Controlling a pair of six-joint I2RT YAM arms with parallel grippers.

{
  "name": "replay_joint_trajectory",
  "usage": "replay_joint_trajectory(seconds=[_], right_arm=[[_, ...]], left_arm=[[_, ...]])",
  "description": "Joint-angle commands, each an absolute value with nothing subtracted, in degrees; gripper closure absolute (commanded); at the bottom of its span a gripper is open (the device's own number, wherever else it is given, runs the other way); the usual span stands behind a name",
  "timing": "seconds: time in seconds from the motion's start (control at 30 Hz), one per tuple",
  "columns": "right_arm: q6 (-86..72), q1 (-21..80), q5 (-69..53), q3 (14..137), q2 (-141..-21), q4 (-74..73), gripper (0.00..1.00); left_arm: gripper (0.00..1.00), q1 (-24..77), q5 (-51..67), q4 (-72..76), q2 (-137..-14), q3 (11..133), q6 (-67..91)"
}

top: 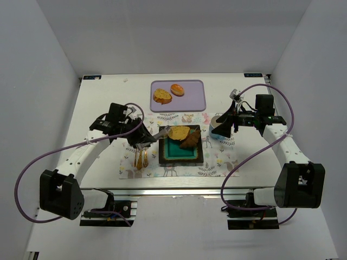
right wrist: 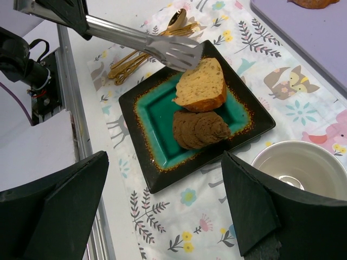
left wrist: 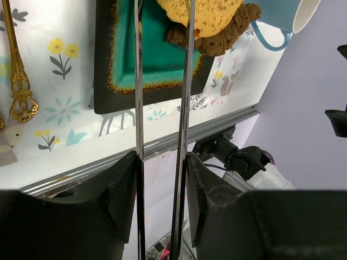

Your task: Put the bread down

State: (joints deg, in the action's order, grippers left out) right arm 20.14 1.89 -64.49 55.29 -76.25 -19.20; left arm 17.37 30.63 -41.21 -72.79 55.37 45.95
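A yellow bread slice (top: pixel 180 132) lies on the black-rimmed teal square plate (top: pixel 176 151), leaning on a brown bread piece (top: pixel 190 142). My left gripper (top: pixel 141 141) is shut on metal tongs (top: pixel 160 135), whose flat tips lie over the slice's left edge (right wrist: pixel 173 52); I cannot tell if they pinch it. In the left wrist view the tong arms (left wrist: pixel 139 81) run from the gripper (left wrist: pixel 161 184) to the slice (left wrist: pixel 209 16). My right gripper (top: pixel 232 120) is open and empty, hovering over the placemat beside the plate (right wrist: pixel 157 114).
A purple tray (top: pixel 192 100) at the back holds two more bread pieces (top: pixel 162 96). A blue cup (top: pixel 219 125) stands right of the plate under my right gripper. Gold cutlery (top: pixel 142 158) lies on the floral placemat (top: pixel 217 162) left of the plate.
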Motion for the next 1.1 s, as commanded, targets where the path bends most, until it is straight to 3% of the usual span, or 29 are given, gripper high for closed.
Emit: replay_joint_trajectory(seconds=[0.0, 0.23, 0.33, 0.47, 0.6, 0.87, 1.07], right_arm=[[20.9, 1.7, -65.9, 56.2, -75.8, -18.8, 0.11], [21.0, 1.7, -66.0, 56.5, -75.9, -18.8, 0.11], [21.3, 1.7, -66.0, 56.5, -76.0, -19.0, 0.11], [21.4, 1.7, -65.9, 56.6, -75.9, -19.2, 0.11], [21.7, 1.7, -65.8, 57.0, -76.1, -19.4, 0.11], [21.9, 1.7, -65.7, 57.9, -76.6, -19.7, 0.10], [21.6, 1.7, -64.1, 57.2, -76.9, -18.9, 0.11]], left_arm=[[0.51, 17.1, 28.0, -43.3, -70.1, 60.8, 44.8], [0.52, 15.9, 23.3, -48.6, -68.8, 66.8, 43.2], [0.60, 15.1, 22.5, -49.5, -68.2, 68.7, 42.2], [0.83, 12.7, 19.1, -51.5, -68.3, 71.0, 38.4], [0.90, 8.9, 17.6, -52.2, -69.0, 72.4, 34.5], [0.93, 3.3, 17.7, -49.8, -70.1, 72.4, 30.9], [0.96, -2.8, 1.3, -51.2, -71.3, 70.1, 24.4]])
